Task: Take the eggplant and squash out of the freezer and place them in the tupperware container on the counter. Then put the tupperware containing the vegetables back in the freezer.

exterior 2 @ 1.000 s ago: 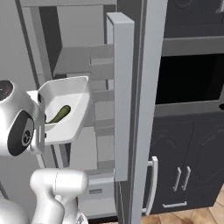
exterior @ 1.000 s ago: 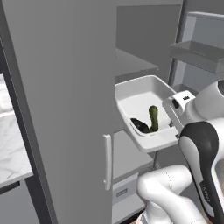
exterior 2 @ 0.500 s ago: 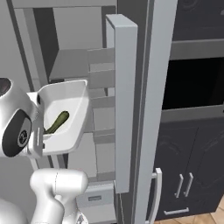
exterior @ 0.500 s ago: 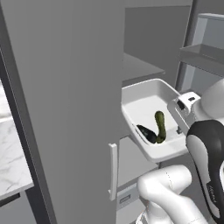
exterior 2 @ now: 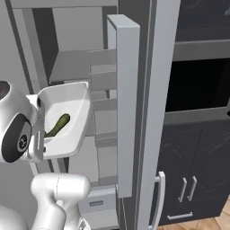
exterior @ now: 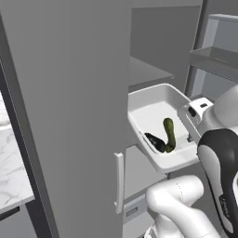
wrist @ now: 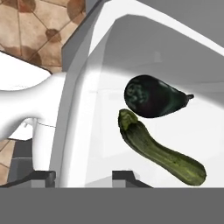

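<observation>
The white tupperware container [exterior: 149,109] [exterior 2: 74,102] [wrist: 103,118] hangs tilted in the air in front of the open freezer. Inside it lie the dark eggplant [exterior: 155,141] [wrist: 153,97] and the green squash [exterior: 168,133] [exterior 2: 57,126] [wrist: 162,154], touching each other. My gripper [exterior: 188,122] [exterior 2: 38,144] [wrist: 83,177] is shut on the container's near rim, one finger on each side of the wall. The freezer door [exterior: 69,116] [exterior 2: 128,103] stands swung open, with its pale handle [exterior: 119,181]. Grey inner shelves [exterior: 148,72] [exterior 2: 72,65] lie just behind the container.
A strip of the marble counter [exterior: 11,172] shows at the far left, beyond the open door. Black cabinets [exterior 2: 193,188] and a dark niche [exterior 2: 197,85] stand right of the freezer. A grey drawer [exterior 2: 96,204] sits low in the freezer.
The whole picture has shifted a little, so the camera has moved. The container stays in my grip and the squash lies in the same place inside it.
</observation>
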### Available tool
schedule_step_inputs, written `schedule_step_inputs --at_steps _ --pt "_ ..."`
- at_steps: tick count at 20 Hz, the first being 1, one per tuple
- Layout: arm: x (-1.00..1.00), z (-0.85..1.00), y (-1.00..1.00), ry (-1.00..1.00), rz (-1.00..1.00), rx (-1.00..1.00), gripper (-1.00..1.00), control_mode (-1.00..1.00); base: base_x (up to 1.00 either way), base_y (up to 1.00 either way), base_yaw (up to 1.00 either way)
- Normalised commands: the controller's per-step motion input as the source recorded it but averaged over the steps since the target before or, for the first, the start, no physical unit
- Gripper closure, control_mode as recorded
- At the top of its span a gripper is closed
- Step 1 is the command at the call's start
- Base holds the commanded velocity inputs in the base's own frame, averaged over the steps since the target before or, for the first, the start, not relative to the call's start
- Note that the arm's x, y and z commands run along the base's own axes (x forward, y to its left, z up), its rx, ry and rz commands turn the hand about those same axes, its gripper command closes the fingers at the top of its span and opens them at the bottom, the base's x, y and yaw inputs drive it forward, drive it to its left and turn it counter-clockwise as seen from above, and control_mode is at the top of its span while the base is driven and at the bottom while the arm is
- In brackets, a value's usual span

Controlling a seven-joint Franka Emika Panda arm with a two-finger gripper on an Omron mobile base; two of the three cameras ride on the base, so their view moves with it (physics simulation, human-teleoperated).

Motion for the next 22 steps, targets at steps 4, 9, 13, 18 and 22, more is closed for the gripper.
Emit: schedule_step_inputs --at_steps 4,9,13,18,22 --pt "0.00 0.00 0.00 0.00 0.00 0.00 1.00 1.00 0.00 -0.02 -0.02" --pt "-0.03 0.00 0.00 -0.01 0.00 0.00 1.00 -1.00 0.00 0.00 0.00" --pt "-0.50 0.06 0.00 -0.13 0.00 0.00 1.00 -1.00 0.00 0.00 0.00" --pt "-0.27 0.22 -0.01 -0.05 -0.01 0.00 1.00 -1.00 0.00 0.00 0.00" --pt "0.06 0.22 0.00 0.00 -0.02 0.00 1.00 -1.00 0.00 0.00 0.00"
